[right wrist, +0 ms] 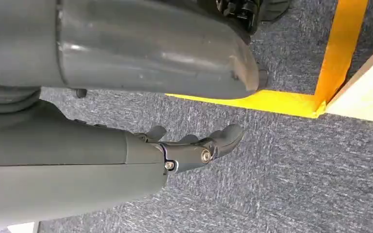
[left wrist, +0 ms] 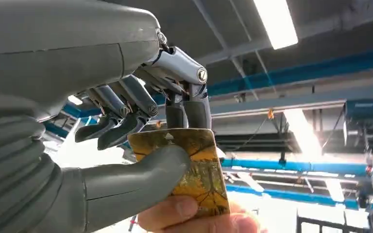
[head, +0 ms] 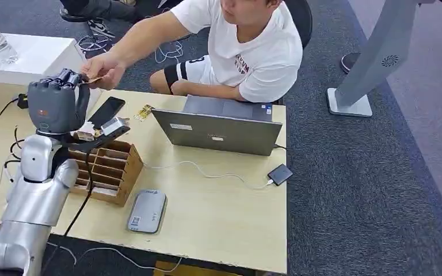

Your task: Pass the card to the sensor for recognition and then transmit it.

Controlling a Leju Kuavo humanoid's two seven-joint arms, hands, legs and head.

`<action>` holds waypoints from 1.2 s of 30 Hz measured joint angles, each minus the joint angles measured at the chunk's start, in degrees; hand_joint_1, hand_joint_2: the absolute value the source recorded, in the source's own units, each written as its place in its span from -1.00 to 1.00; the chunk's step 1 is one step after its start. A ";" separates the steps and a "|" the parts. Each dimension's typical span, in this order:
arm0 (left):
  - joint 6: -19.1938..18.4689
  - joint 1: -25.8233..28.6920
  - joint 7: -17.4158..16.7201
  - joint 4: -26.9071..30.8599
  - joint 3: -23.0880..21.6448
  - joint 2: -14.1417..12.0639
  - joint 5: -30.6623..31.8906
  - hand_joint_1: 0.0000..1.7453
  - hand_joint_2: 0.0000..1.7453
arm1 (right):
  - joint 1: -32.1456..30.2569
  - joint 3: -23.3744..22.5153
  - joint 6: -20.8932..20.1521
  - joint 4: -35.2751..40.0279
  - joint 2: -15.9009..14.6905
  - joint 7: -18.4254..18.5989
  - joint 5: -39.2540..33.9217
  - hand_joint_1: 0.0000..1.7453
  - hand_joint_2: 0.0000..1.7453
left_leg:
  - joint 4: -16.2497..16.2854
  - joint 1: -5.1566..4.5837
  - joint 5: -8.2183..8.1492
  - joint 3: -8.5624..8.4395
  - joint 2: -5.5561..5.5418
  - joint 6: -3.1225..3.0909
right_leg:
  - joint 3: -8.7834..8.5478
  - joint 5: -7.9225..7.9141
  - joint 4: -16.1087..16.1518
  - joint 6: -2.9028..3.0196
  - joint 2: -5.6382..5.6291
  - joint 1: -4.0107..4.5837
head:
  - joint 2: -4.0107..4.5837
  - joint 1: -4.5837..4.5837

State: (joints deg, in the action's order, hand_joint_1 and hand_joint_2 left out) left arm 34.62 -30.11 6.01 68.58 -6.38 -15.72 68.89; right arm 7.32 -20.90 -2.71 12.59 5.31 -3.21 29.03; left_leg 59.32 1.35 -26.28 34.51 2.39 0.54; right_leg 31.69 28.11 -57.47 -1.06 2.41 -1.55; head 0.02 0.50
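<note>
A yellow patterned card (left wrist: pixel 201 170) is pinched between the thumb and fingers of my raised left hand (left wrist: pixel 126 126). A person's hand (left wrist: pixel 199 216) grips the same card at its other end. In the head view my left hand (head: pixel 57 103) is held up at the table's far left edge, with the card (head: pixel 92 79) sticking out toward the person's hand (head: pixel 108 69). A small grey-white device (head: pixel 113 125) sits on my left wrist just below my hand, above a wooden rack. My right hand (right wrist: pixel 194 145) hangs over the carpet, fingers loosely apart, holding nothing.
A black phone (head: pixel 107 110) and a second card (head: pixel 144 112) lie beyond the rack. A grey laptop (head: pixel 218 127) stands mid-table in front of the seated person, near a small black box (head: pixel 279 173). A grey flat device (head: pixel 147 211) lies near the front edge.
</note>
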 joint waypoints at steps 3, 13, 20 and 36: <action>0.30 0.00 0.00 -1.38 0.00 -0.31 -0.61 -0.96 1.00 | 0.01 0.00 0.07 0.00 0.13 0.22 0.00 -1.00 -1.00 | 0.00 0.00 0.00 0.03 -0.01 0.00 | 0.01 0.00 0.00 0.00 0.01 0.00 | 0.00 0.02; 0.35 0.05 0.68 -2.99 0.00 -0.46 -1.18 -0.96 1.00 | 0.08 0.00 0.07 0.00 0.20 0.92 0.00 -1.00 -1.00 | 0.00 0.00 -0.01 0.07 -0.02 0.00 | 0.04 0.01 0.00 -0.01 0.02 0.00 | 0.00 0.00; 0.35 0.06 0.68 -3.41 0.00 -0.46 -1.18 -1.00 1.00 | 0.08 0.00 0.07 0.02 0.20 0.90 0.00 -1.00 -1.00 | 0.00 0.00 -0.01 0.08 -0.02 0.00 | 0.05 0.01 0.00 0.00 0.02 0.00 | 0.00 0.00; -12.97 18.55 22.58 18.00 6.86 -0.35 -49.03 -1.00 1.00 | -2.18 -0.46 -0.31 0.00 -0.31 -2.28 -0.37 -1.00 -1.00 | -0.02 -0.01 -0.14 0.16 0.10 0.00 | 0.15 0.12 0.01 -0.03 -0.07 0.00 | 0.00 0.00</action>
State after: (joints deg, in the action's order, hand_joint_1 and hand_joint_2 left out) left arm 21.65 -11.55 28.59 86.58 0.47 -16.06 19.86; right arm 5.14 -21.36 -3.02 12.59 5.00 -5.49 28.65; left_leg 59.30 1.34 -26.43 34.67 2.48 0.54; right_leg 31.85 28.23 -57.46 -1.09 2.34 -1.55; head 0.02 0.50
